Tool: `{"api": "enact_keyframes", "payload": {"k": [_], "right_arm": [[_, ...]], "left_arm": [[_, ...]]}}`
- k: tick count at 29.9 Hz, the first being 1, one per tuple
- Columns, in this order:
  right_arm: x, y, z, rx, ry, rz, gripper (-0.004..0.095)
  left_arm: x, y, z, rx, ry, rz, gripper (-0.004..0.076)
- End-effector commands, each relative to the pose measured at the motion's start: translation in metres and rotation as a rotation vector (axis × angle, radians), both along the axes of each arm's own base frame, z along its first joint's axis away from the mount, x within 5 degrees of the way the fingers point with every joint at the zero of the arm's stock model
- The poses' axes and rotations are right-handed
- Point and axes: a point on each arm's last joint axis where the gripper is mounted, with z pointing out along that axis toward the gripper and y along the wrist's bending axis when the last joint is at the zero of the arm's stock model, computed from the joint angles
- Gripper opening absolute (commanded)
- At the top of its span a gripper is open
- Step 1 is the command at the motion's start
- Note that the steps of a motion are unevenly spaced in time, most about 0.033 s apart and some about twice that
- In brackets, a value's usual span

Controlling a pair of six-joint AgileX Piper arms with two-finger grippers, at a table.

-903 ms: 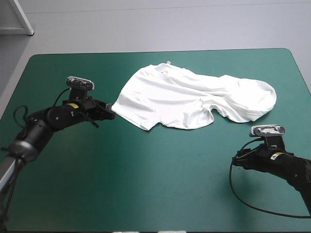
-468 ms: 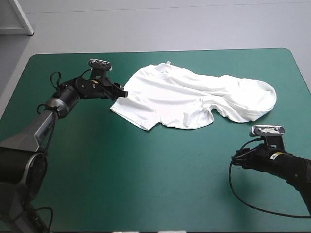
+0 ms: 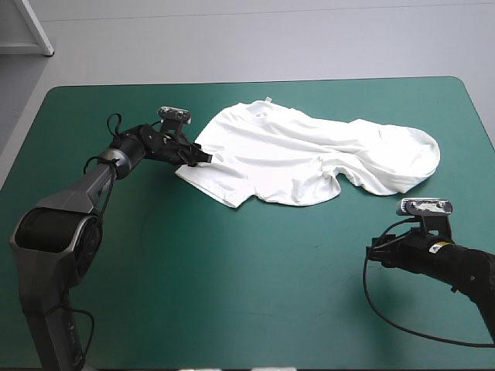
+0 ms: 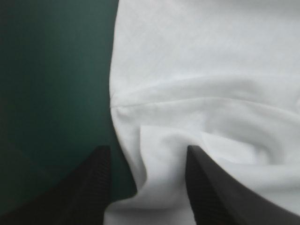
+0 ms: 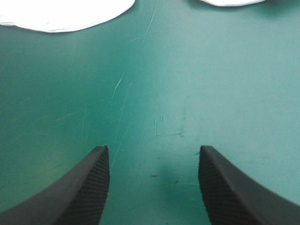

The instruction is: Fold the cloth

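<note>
T-shirt (image 3: 309, 158), white and short-sleeved, lies spread out but wrinkled on the teal-green cover (image 3: 232, 294). In the high view it is in the far half of the table, toward 12 o'clock from the table's middle. A small tag shows on its far edge, at about 11 o'clock of the cloth, and its rounded end reaches toward 3 o'clock.

At the 9 o'clock edge of the T-shirt is the left gripper (image 3: 203, 158), low over the cover. In the left wrist view its black fingers (image 4: 89, 187) stand apart, and the edge of the cloth runs between them. One finger is over bare cover and the other over white fabric. The cloth bunches into a soft fold in the gap. I cannot tell whether the fingers touch the fabric.

The right gripper (image 3: 371, 253) is at about 5 o'clock from the T-shirt, well apart from it. Its fingers (image 5: 79, 187) are spread wide, with only scratched cover between them. Two white edges of the T-shirt show ahead of this gripper.
</note>
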Motion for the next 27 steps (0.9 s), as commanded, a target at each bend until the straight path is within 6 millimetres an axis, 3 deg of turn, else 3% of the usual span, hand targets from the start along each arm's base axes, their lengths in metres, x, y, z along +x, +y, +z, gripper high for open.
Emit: {"api": "enact_keyframes", "payload": {"k": [1, 4, 8, 12, 16, 21, 27], "right_arm": [[0.005, -0.001, 0.019, 0.011, -0.098, -0.019, 0.0532], [0.010, -0.004, 0.031, -0.030, -0.164, -0.024, 0.0532], [0.016, -0.008, 0.063, -0.064, -0.264, -0.058, 0.0532], [0.022, -0.017, 0.100, -0.107, -0.363, -0.147, 0.0532], [0.034, -0.025, 0.120, -0.163, -0.387, -0.205, 0.0533], [0.063, -0.036, 0.112, -0.178, -0.290, -0.248, 0.0545], [0.109, -0.058, 0.086, -0.136, -0.195, -0.308, 0.0545]], "left_arm": [[0.000, -0.002, 0.029, -0.042, -0.056, 0.005, 0.0369], [0.000, -0.002, 0.022, -0.047, -0.019, 0.005, 0.0358], [0.002, -0.003, 0.014, -0.042, -0.003, 0.005, 0.0311], [0.003, -0.003, 0.003, -0.035, 0.023, 0.000, 0.0181], [0.005, -0.003, -0.007, -0.029, 0.048, -0.002, 0.0021], [0.005, -0.003, -0.008, -0.025, 0.045, -0.004, 0.0020], [0.005, -0.001, -0.008, 0.023, 0.035, -0.027, 0.0020]]}}
